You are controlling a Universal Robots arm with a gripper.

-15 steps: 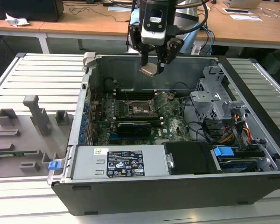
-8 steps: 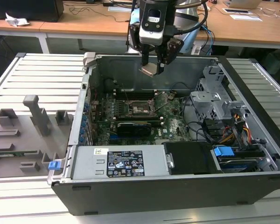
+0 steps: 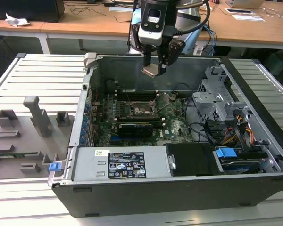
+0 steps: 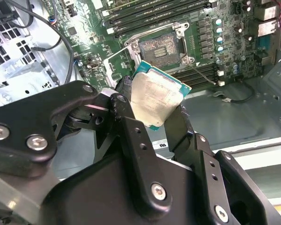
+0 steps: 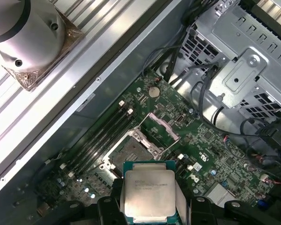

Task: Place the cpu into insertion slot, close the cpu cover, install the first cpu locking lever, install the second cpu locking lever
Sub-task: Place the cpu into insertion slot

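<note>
The open computer case [image 3: 155, 193] sat on the slatted table [image 3: 42, 75], green motherboard [image 3: 174, 125] inside. Above it hung the gripper [image 3: 153, 70], jaws clamped on the cpu [image 5: 149, 190] by its edges. The chip was up in the air, apart from the bare insertion slot [image 5: 131, 150], whose cpu cover [image 5: 159, 127] stood flipped open.

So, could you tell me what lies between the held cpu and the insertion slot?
Nothing: in the exterior view the cpu hangs above the insertion slot with bare air between.
</note>
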